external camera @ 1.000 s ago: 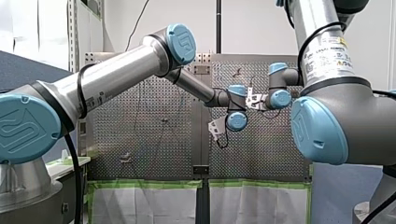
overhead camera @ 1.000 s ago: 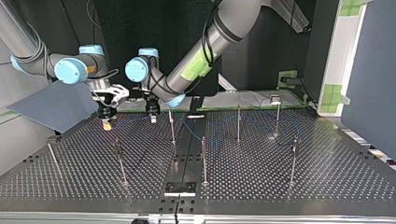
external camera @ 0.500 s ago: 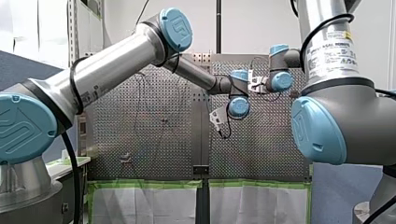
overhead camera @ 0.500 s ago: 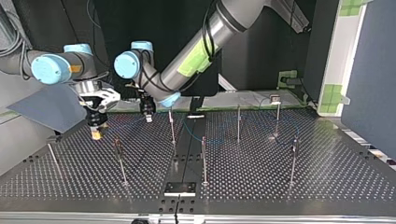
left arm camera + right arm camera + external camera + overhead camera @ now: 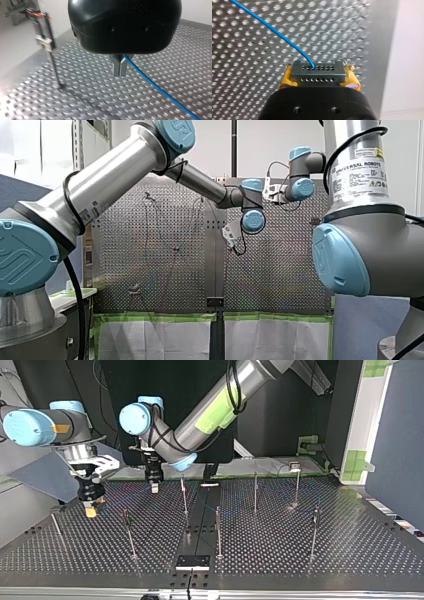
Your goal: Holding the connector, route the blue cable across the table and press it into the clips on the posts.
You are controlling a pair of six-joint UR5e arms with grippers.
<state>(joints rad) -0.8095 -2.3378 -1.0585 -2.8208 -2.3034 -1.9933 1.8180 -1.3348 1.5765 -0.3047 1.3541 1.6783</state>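
Both your tools grip tight.
Your right tool pinches the dark grey holed connector in yellow pads. In the top view your left tool, at your right tool's 2 o'clock above the holed metal bench, is closed on the thin blue cable.

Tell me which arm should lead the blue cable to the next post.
Right, probably. My right tool clamps the connector between yellow pads and hangs between the posts at the top view's left; my left tool only pinches the blue cable mid-run.
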